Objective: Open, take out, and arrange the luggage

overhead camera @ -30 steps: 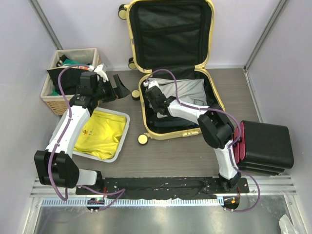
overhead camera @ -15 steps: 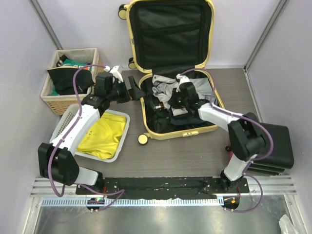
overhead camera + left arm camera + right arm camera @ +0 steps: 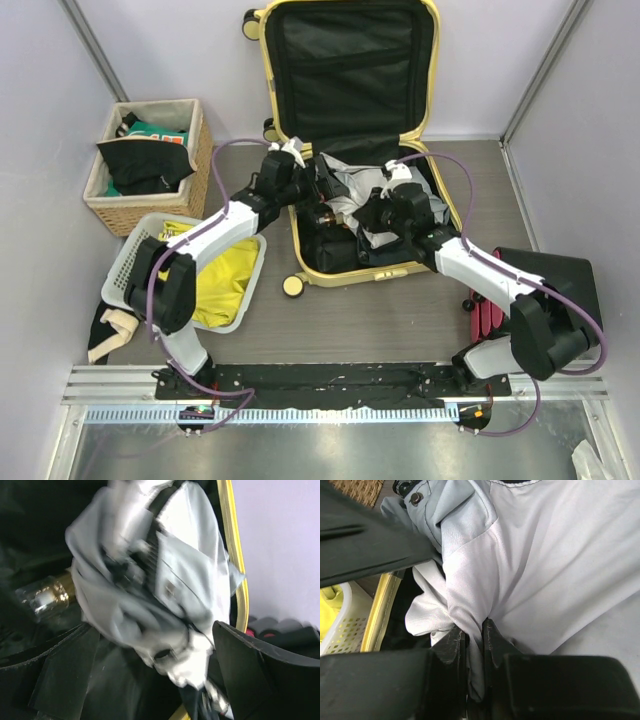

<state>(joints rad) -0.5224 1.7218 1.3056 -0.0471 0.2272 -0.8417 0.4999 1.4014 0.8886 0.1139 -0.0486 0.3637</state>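
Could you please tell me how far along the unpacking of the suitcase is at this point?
Done: the luggage lies open, lid up, and a yellow garment sits in the white basket. In hand: the right gripper is pinched on a grey garment inside the shell, with the left gripper open beside it. Left: lifting that garment out, plus the dark items in the shell.

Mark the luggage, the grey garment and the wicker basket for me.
luggage (image 3: 350,75): top view, black lining of open lid.
grey garment (image 3: 555,565): right wrist view, broad pale panel.
wicker basket (image 3: 103,210): top view, woven front wall.
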